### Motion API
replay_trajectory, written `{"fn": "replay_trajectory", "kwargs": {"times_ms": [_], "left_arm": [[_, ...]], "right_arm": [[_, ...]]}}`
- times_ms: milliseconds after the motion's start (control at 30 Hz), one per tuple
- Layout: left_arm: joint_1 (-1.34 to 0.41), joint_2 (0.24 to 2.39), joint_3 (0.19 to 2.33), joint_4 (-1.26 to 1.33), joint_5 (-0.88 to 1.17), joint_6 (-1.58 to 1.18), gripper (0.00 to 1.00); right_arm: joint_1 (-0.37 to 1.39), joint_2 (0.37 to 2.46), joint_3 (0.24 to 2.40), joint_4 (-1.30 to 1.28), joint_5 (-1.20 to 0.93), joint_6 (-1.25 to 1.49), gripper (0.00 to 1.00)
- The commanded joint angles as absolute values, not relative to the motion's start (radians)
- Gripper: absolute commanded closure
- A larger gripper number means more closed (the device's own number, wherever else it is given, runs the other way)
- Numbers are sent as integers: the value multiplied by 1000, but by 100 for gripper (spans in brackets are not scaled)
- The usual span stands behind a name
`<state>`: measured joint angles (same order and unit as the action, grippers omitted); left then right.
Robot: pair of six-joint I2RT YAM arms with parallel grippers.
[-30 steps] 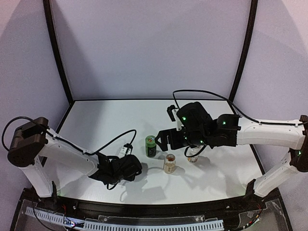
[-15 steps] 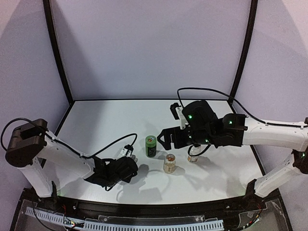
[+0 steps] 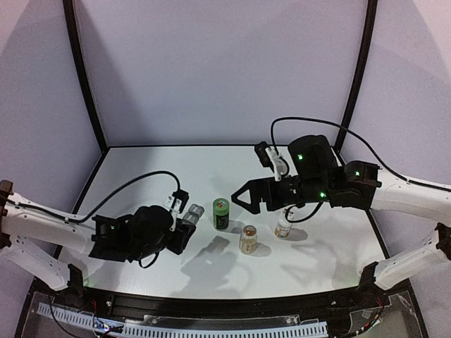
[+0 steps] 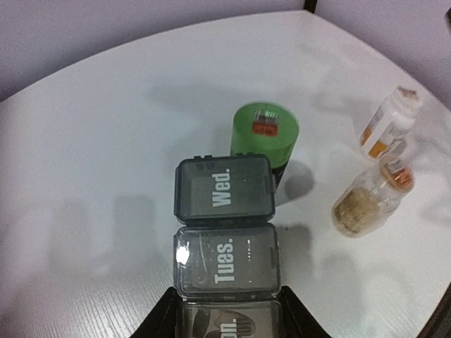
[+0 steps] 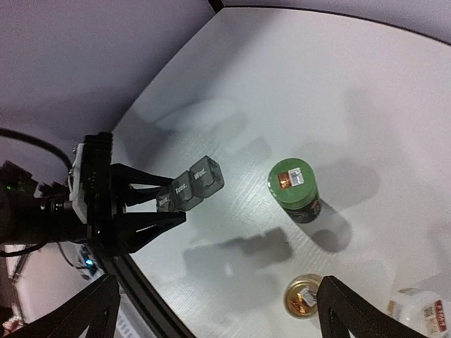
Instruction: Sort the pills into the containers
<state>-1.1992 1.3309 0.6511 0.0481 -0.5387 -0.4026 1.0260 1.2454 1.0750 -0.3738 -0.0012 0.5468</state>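
Near three bottles (image 3: 221, 213), one pill box (image 3: 190, 213)

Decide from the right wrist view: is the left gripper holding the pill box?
Yes, the left gripper is clamped on one end of the pill box, and the other end juts out beyond it.

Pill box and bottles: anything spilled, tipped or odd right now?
Nothing spilled or tipped. The green bottle, clear bottle and white bottle all stand upright. Only oddity: the pill box is off the table, lids shut, held by one end in the left tool, its far end sticking out unsupported.
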Motion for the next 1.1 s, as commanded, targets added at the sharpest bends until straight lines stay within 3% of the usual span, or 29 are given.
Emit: {"fn": "replay_trajectory", "kwargs": {"times_ms": [0, 333, 867, 1067], "left_arm": [[-1203, 1185, 646, 62, -456, -317, 63], [-1203, 1087, 726, 8, -415, -165, 62], [-1203, 1063, 741, 41, -395, -95, 58], [-1203, 1052, 734, 57, -399, -88, 58]], "right_arm": [[935, 1312, 1080, -214, -342, 813, 2], [921, 1523, 1295, -127, -616, 966, 9], [922, 1659, 1430, -227, -616, 1017, 30], [922, 1676, 1436, -186, -629, 1043, 51]]}}
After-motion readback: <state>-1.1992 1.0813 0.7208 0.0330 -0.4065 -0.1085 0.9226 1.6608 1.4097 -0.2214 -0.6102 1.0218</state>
